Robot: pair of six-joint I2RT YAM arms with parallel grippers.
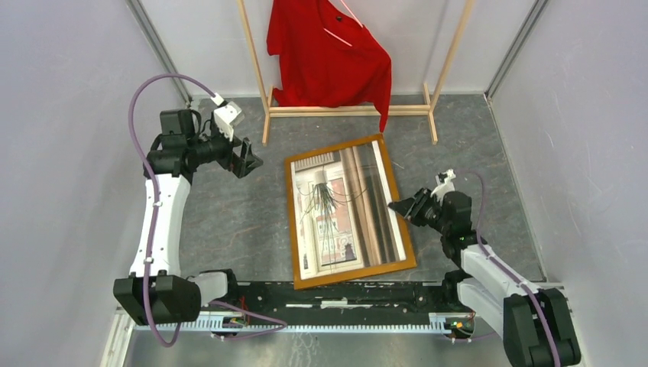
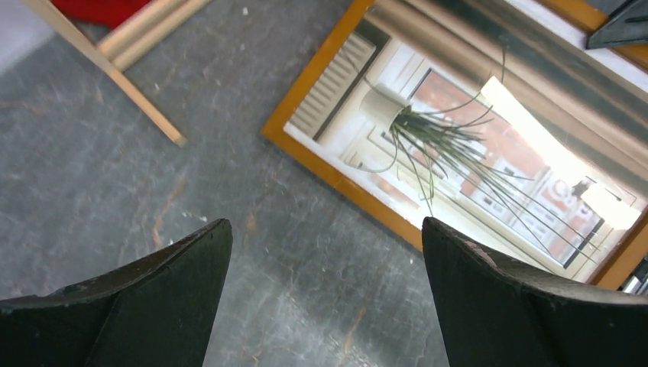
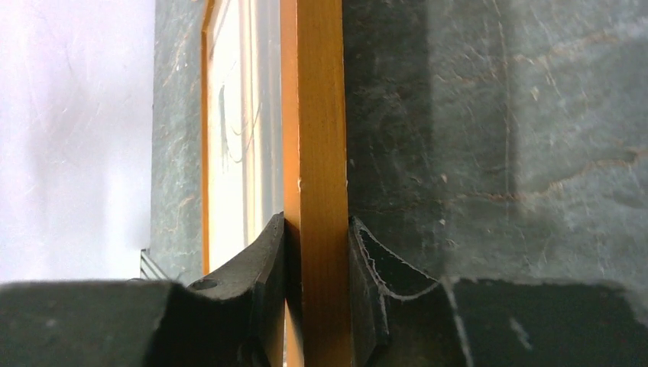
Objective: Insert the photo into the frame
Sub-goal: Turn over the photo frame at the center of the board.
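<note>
Wooden frame tilted, right side raised, just before the clothes rack, photo showing inside it — right gripper pinched on the frame's rail; left gripper spread wide, empty, by the rack's left foot. Likely stiff, light, slick — grip rails, not the glossy face.

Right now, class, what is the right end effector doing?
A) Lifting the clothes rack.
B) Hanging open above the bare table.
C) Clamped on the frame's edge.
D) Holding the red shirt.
C: in the right wrist view, the right end effector is closed against both sides of the frame, gripping its wooden rail.
</note>
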